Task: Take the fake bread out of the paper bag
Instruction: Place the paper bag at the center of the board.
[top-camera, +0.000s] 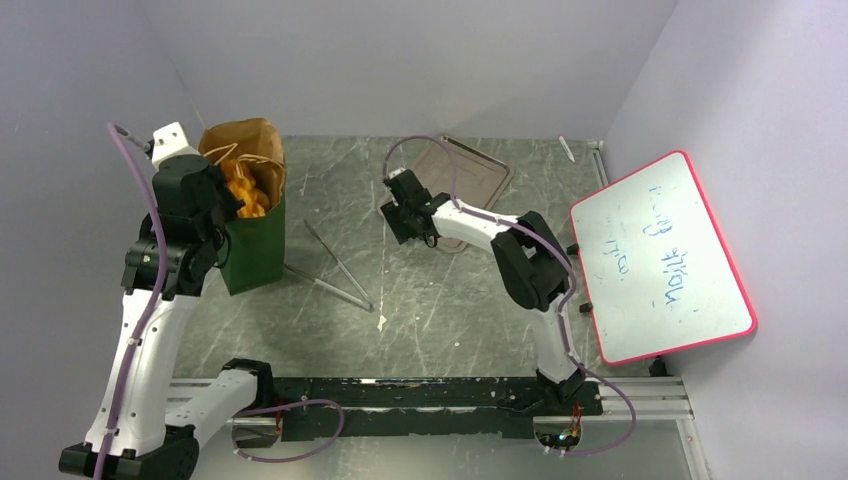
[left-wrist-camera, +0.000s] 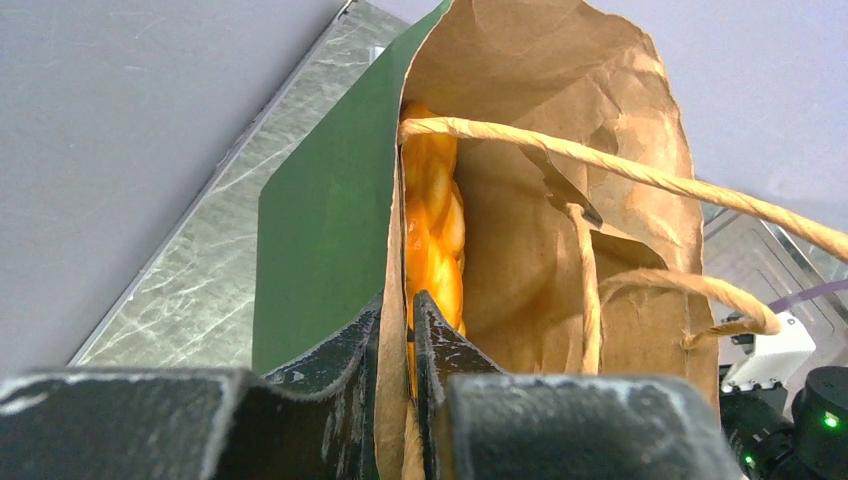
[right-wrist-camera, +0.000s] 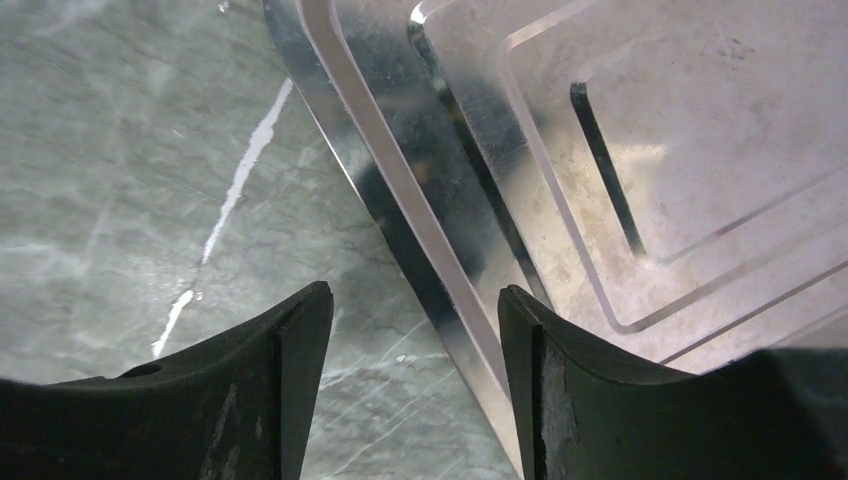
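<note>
The dark green paper bag stands upright at the left of the table, its brown mouth open. Orange fake bread fills it. In the left wrist view a twisted orange piece of bread lies just inside the bag's green wall. My left gripper is shut on that wall at the rim, one finger outside and one inside. The tan cord handles hang across the mouth. My right gripper is open with nothing between its fingers, low over the near edge of the metal tray.
The flat grey tray lies at the back centre, with the right gripper at its left edge. Metal tongs lie right of the bag. A red-rimmed whiteboard leans at the right. A pen lies near the back wall.
</note>
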